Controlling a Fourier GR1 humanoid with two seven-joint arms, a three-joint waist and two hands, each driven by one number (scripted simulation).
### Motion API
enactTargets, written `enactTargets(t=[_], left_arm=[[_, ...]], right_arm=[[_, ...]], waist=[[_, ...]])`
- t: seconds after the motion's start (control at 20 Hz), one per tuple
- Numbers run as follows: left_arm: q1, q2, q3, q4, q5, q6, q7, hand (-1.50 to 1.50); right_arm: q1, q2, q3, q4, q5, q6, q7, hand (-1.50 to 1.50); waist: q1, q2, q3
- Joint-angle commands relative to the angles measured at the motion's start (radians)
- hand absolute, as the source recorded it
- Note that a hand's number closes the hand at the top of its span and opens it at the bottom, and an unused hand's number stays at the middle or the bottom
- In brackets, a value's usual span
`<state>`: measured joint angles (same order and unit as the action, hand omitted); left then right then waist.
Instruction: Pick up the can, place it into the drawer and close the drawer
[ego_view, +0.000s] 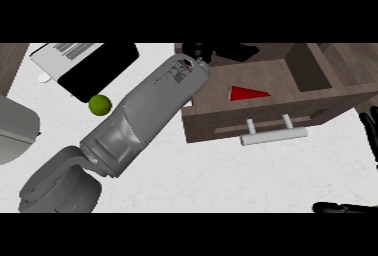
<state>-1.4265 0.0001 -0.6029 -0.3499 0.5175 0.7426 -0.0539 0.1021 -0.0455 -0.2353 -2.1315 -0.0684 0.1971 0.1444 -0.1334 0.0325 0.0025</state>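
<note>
The red can (247, 93) lies inside the open brown wooden drawer (295, 107), just right of and below the black left hand (198, 51), whose finger state I cannot tell behind its grey forearm, while the right hand (368, 131) rests open farther right.

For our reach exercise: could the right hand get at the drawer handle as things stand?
Probably yes. The right hand rests open at the view's right edge, only bare counter lies between it and the handle, and the left forearm crosses left of the drawer.
</note>
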Motion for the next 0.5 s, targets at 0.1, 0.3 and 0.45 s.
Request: enactTargets(t=[0.1,0.3,0.45], left_arm=[[0.010,0.000,-0.003,-0.004,0.042,0.029,-0.032,-1.50],[0.030,0.000,-0.016,-0.040,0.077,0.048,-0.010,-1.50],[0.017,0.000,0.027,-0.020,0.099,0.024,-0.062,-1.50]], right_arm=[[-0.031,-0.042,-0.030,0.017,-0.005,0.018,-0.020,-1.50],[-0.009,-0.071,-0.001,-0.073,0.144,0.003,-0.059,-1.50],[0.013,-0.089,0.027,-0.092,0.222,0.012,-0.091,-1.50]], waist=[[-0.003,0.005,0.001],[-0.002,-0.004,-0.001],[0.027,-0.005,-0.002]])
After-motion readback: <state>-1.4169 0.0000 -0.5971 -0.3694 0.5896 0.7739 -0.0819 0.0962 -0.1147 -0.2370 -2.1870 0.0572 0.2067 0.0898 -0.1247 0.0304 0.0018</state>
